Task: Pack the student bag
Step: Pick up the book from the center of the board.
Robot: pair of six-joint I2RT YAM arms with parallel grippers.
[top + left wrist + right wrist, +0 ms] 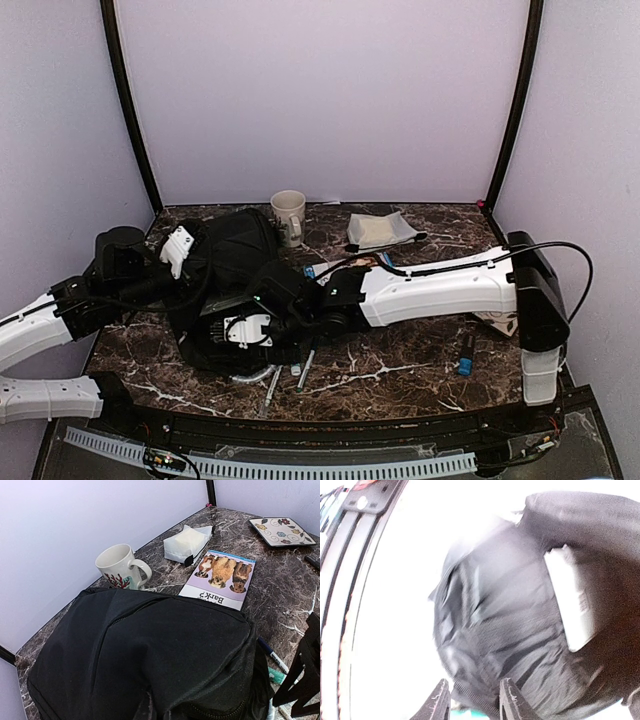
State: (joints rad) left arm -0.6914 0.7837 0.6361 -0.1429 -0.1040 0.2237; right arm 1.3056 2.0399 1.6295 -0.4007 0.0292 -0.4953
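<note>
Bag (225,285), black soft fabric, lay slumped on the left half of the desk (410,355), its far edge near the mug (288,215), hiding the near edge of the book (220,577). Left gripper (180,248) sat at the middle of the bag's left part. Its fingers were faint against the dark cloth, but they were together. Right gripper (473,681) met the bag's near-right side. Its fingers (440,700) stood slightly apart with a ridge of fabric at the gap, but the blurred wrist view did not show whether they pinched it.

Judged step: getting the bag open, since the zipper (127,614) looked closed and the book, pouch (187,542) and pens (271,385) all lay outside. To do this well, one gripper should pin the cloth close to the zipper. The other should draw along the zipper line, low and level, so the limp bag neither bunches nor lifts. A sideways drag could shove the bag into the mug or roll the pens off the near edge.

Appearance: matt woven cloth, creased and sagging. It would probably fold rather than hold shape.
</note>
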